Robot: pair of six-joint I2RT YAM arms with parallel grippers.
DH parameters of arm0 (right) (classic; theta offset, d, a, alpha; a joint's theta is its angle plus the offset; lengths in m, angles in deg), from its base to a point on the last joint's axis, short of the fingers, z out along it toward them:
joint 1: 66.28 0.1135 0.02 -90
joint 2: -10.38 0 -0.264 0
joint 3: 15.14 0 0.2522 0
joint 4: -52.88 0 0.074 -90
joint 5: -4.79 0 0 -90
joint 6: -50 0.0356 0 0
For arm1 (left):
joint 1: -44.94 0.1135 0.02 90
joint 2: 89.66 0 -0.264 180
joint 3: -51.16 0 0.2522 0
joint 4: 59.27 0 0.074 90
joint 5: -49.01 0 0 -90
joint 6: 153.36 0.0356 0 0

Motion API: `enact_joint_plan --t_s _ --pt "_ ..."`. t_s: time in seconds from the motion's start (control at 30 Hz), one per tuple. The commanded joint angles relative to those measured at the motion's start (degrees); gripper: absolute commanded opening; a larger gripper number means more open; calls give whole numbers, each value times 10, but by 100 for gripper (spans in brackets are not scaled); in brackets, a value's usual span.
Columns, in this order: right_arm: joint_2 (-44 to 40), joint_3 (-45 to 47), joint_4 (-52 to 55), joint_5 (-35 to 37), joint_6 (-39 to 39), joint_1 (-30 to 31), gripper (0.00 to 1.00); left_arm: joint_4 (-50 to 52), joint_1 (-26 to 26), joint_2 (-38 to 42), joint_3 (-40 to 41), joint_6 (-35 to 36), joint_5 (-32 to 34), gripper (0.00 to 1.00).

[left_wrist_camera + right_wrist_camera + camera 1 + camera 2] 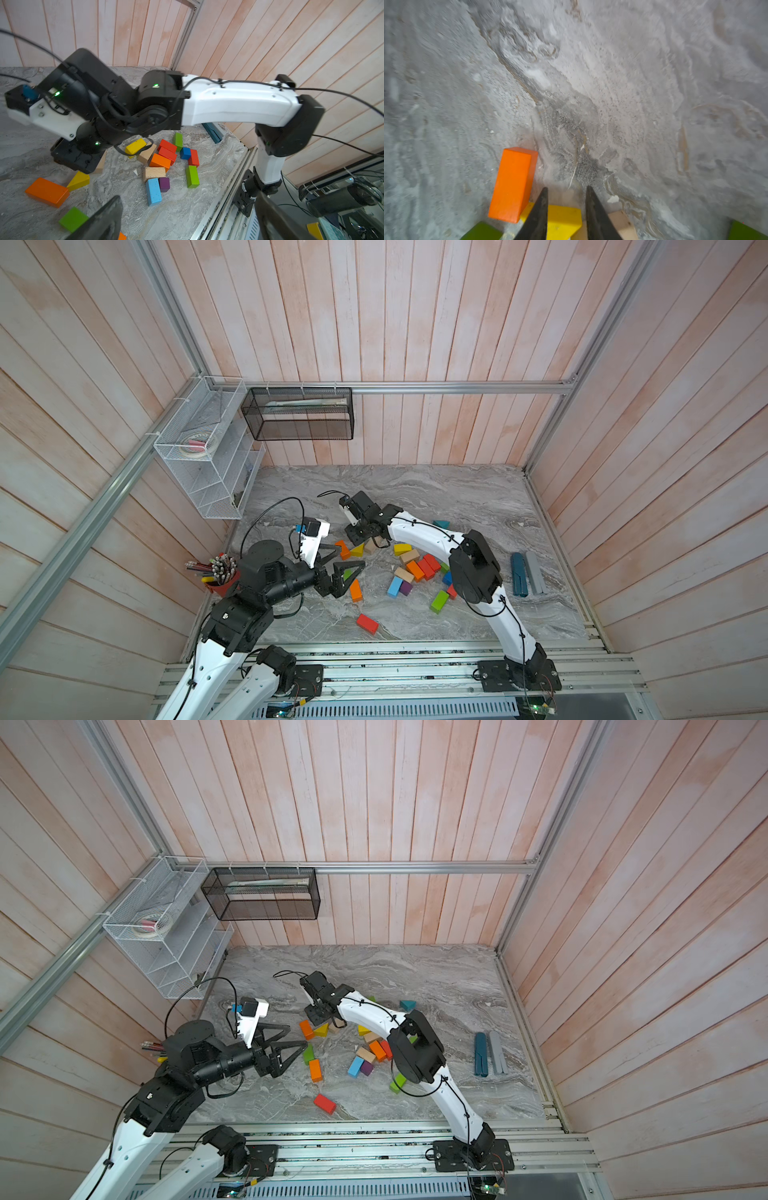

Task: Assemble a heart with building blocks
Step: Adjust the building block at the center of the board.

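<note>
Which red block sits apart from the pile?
The red brick lying alone at the front, touching no other block. The other red blocks sit pressed against neighbours in the pile.

Grey-veined table bears orange brick, yellow wedge.

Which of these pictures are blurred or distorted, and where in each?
In both top views: sharp, evenly lit, yet the wall planks fan outward from lens distortion; left wrist view: blocks sharp, fingers of the left hand soft; right wrist view: marble table smeared, orange block clearer.
</note>
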Motion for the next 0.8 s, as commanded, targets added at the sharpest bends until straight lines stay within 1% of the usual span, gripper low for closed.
enact_joint_plan --t_s 0.0,0.07,0.17,0.2,0.27,0.4,0.5,0.63,0.77 --pt "-72 78 -55 -10 -6 -6 31 8 -2 -9 8 -35 56 100" --pt "-111 129 -74 -12 -2 -13 32 10 -1 -18 12 -46 68 100" --pt "-170 210 -105 -33 1 -28 32 33 -1 -46 10 -89 135 100" --pt "-189 239 -117 -45 -2 -33 32 35 0 -57 11 -102 149 100" --pt "-222 290 -141 -55 -11 -39 34 23 7 -77 20 -121 151 100" --pt "-274 367 -185 -57 -27 -47 35 -1 48 -138 32 -157 148 100" --pt "-294 394 -203 -60 -40 -49 35 -16 81 -198 29 -175 147 100" --pt "-297 401 -207 -73 -54 -49 35 -28 125 -292 8 -191 139 100" --pt "-281 400 -220 -94 -67 -47 36 -82 148 -356 -1 -204 117 100"
